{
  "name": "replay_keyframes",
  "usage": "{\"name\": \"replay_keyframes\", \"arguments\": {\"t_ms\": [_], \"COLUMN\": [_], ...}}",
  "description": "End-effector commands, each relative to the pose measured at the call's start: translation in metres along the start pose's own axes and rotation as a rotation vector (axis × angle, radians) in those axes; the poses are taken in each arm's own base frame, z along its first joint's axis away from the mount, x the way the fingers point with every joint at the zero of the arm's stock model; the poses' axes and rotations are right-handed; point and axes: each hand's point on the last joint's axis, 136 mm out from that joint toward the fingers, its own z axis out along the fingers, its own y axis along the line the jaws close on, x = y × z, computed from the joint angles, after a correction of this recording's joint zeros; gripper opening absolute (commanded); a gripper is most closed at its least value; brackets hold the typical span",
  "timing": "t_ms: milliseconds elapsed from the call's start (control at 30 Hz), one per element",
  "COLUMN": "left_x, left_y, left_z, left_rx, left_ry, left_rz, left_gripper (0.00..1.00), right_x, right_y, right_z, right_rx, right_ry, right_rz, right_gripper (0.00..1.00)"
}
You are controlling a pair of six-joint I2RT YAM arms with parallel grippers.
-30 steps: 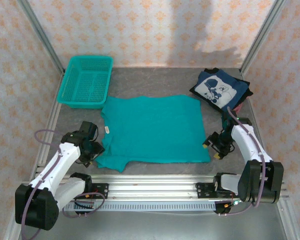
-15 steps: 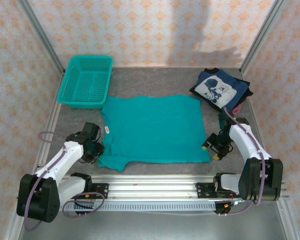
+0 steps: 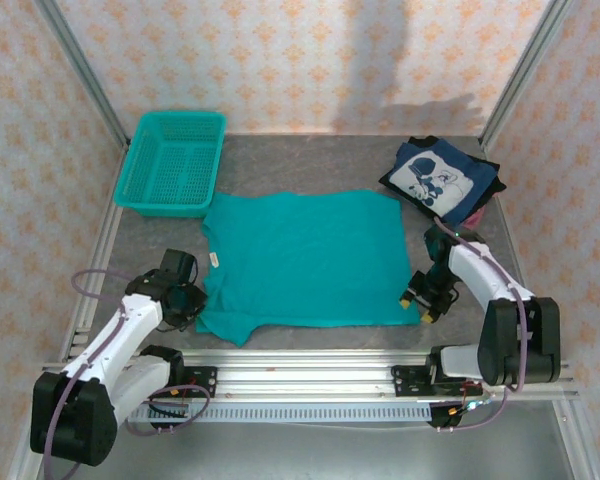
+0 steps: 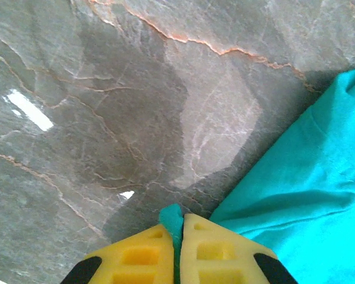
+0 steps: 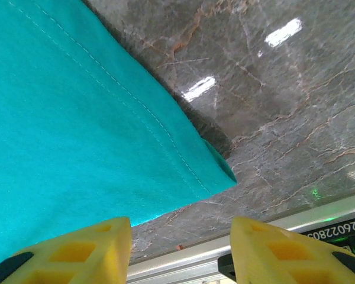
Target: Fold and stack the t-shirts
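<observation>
— Yellow-padded left gripper (image 4: 180, 239): what state?
— Pads pressed together, pinching a sliver of the teal cloth t-shirt (image 3: 305, 260) at its near left edge. From above, that gripper (image 3: 192, 303) sits low at the shirt's near left corner.
— And the right gripper (image 5: 180, 236)?
— Fingers about half open, holding nothing. They stand either side of the shirt's near right corner; whether a pad touches the cloth cannot be told.
— Where does the shirt lie?
— Spread flat at the middle of the grey veined stone table (image 3: 280, 150), between the two arms.
— The second garment?
— Navy t-shirt with white cartoon print (image 3: 442, 178), folded, at the far right, well apart from both grippers.
— Anything obscured?
— A dark reddish thing (image 3: 472, 215) pokes out under the navy shirt's near edge, too little of it to identify. Both wrist views cut the fingers off at the frame's bottom. A teal plastic mesh basket (image 3: 173, 162) stands far left, just beyond the spread shirt.
</observation>
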Motion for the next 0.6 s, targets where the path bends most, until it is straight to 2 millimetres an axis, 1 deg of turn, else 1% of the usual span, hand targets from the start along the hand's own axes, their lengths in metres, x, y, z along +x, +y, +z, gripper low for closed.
{"name": "replay_keyframes", "arguments": {"t_ms": [0, 100, 267, 333, 400, 467, 533, 567], "left_x": [0.005, 0.005, 0.007, 0.008, 0.009, 0.011, 0.012, 0.013], "left_y": [0.003, 0.004, 0.007, 0.007, 0.006, 0.006, 0.007, 0.008], "left_z": [-0.001, -0.002, -0.004, -0.003, -0.003, -0.005, -0.008, -0.009], "left_rx": [-0.01, -0.011, -0.009, -0.007, 0.0, 0.007, 0.006, 0.007], "left_ry": [0.015, 0.016, 0.018, 0.024, 0.029, 0.034, 0.038, 0.041], "left_rz": [0.0, 0.007, 0.009, 0.011, 0.017, 0.023, 0.035, 0.042], "left_gripper": [0.08, 0.07, 0.07, 0.07, 0.06, 0.05, 0.05, 0.04], "right_x": [0.002, 0.0, 0.002, 0.002, 0.002, -0.003, -0.012, -0.014], "right_y": [-0.012, -0.013, -0.011, -0.012, -0.013, -0.013, -0.009, -0.008], "right_z": [0.007, 0.009, 0.017, 0.023, 0.03, 0.033, 0.031, 0.03], "right_rx": [0.075, 0.099, 0.117, 0.123, 0.13, 0.144, 0.144, 0.144], "right_ry": [0.001, -0.007, 0.0, 0.004, 0.016, 0.003, -0.025, -0.03], "right_rz": [0.028, 0.035, 0.041, 0.05, 0.056, 0.062, 0.063, 0.061], "right_gripper": [0.47, 0.47, 0.45, 0.45, 0.41, 0.3, 0.1, 0.04]}}
